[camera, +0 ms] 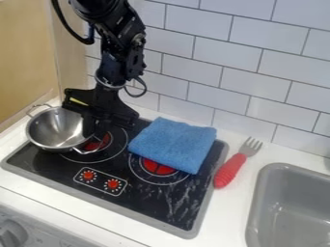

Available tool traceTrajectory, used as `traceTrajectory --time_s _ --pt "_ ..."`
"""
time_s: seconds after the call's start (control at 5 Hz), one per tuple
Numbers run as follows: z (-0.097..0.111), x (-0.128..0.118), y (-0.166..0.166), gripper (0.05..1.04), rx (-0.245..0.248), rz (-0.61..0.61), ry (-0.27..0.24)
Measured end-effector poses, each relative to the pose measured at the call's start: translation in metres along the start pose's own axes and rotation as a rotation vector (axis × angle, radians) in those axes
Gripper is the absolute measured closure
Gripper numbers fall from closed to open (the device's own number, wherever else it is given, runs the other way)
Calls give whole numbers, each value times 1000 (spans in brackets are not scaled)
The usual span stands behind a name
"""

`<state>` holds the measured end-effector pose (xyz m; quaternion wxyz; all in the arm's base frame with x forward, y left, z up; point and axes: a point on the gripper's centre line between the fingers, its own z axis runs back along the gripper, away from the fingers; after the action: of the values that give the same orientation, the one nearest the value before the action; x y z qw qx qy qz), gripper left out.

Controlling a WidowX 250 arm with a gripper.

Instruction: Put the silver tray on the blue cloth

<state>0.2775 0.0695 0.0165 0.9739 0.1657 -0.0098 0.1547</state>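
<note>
The silver two-handled pan [53, 129] sits at the left of the black cooktop [145, 200], its wire handles on opposite sides. The end effector [95, 134] hangs at the pan's right rim; whether it is wide, narrow or holding the pan, I cannot tell. The folded blue cloth [174, 143] partly covers the right burner [158, 167]. A red-handled fork [230, 170] lies on the worktop [226, 212], between cooktop and grey sink [290, 207].
</note>
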Motion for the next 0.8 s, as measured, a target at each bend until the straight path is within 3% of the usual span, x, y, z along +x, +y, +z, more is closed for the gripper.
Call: traceTrajectory --time_s 0.4,0.6,0.8 --pt "0 -2 -4 1020 4 -21 -4" --pt "2 -4 -1 1020 30 -21 6" --pt "13 -4 -1 1024 42 -26 -11"
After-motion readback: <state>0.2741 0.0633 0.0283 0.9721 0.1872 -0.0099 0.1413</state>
